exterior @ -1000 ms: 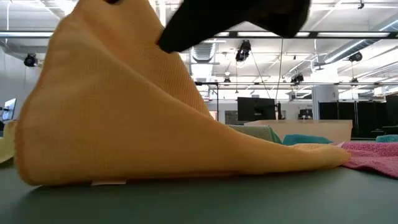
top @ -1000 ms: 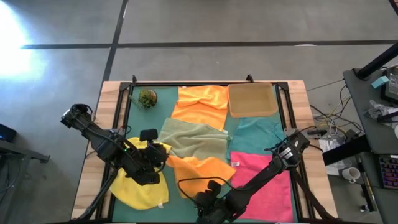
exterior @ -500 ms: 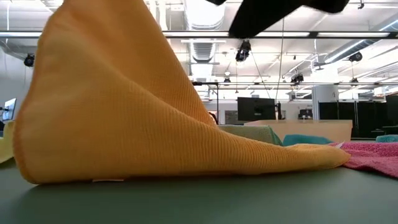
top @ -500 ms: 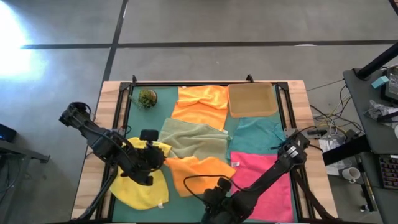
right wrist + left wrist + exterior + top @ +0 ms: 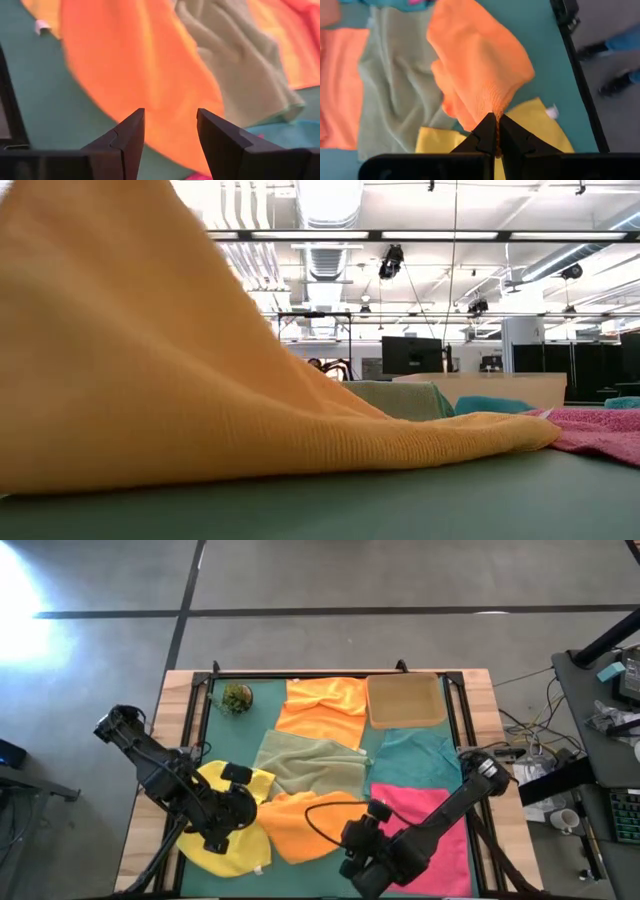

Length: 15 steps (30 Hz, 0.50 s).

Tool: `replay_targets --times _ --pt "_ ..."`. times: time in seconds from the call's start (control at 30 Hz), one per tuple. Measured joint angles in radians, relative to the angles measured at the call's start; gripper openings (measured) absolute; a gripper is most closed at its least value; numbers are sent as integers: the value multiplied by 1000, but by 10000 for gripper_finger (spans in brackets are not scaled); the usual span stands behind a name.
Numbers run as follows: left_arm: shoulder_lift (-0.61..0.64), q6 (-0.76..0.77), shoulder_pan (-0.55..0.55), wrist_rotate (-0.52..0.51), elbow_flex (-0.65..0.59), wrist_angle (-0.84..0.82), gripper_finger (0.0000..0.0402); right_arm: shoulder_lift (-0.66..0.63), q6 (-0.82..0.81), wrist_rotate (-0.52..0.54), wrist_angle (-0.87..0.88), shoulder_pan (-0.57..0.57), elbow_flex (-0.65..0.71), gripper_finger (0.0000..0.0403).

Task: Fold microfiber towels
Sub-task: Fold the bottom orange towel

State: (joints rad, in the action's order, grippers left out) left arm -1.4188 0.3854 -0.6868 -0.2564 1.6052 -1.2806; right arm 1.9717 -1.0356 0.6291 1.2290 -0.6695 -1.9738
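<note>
An orange towel (image 5: pixel 305 825) lies near the table's front middle and fills the left of the low view (image 5: pixel 150 380). My left gripper (image 5: pixel 237 812) is shut on its left corner, above a yellow towel (image 5: pixel 225 845). My right gripper (image 5: pixel 362 840) (image 5: pixel 167 125) is open and empty, hovering over the orange towel's right part. An olive towel (image 5: pixel 310 765), a second orange towel (image 5: pixel 325 705), a teal towel (image 5: pixel 415 755) and a pink towel (image 5: pixel 430 825) lie flat on the mat. My left gripper pinches a corner of the orange towel (image 5: pixel 495 114) between its two shut fingers, coming from the table's left side. The corner is raised. The cloth slopes down from it, and its right end (image 5: pixel 520 435) lies on the mat.
A tan tray (image 5: pixel 405 700) stands at the back right and a small green plant ball (image 5: pixel 237 697) at the back left. A black frame (image 5: pixel 200 710) runs round the green mat. The yellow towel's white tag (image 5: pixel 257 869) lies near the front edge.
My left gripper has moved toward the table's near edge, drawing the orange towel's left corner over the yellow towel. The towel has spread wider and looms larger in the low view. My right gripper has moved up and toward the table's back and left the low view.
</note>
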Motion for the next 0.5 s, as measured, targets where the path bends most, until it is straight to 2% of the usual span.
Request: replay_targets --times 0.13,0.27,0.5 --pt "-7 10 -10 45 -43 18 0 -44 83 2 42 41 2 170" --pt "-8 46 -13 111 -122 113 0 -78 212 -16 46 97 4 170" --pt "-9 158 -13 208 -274 262 0 -89 473 -224 42 234 15 170"
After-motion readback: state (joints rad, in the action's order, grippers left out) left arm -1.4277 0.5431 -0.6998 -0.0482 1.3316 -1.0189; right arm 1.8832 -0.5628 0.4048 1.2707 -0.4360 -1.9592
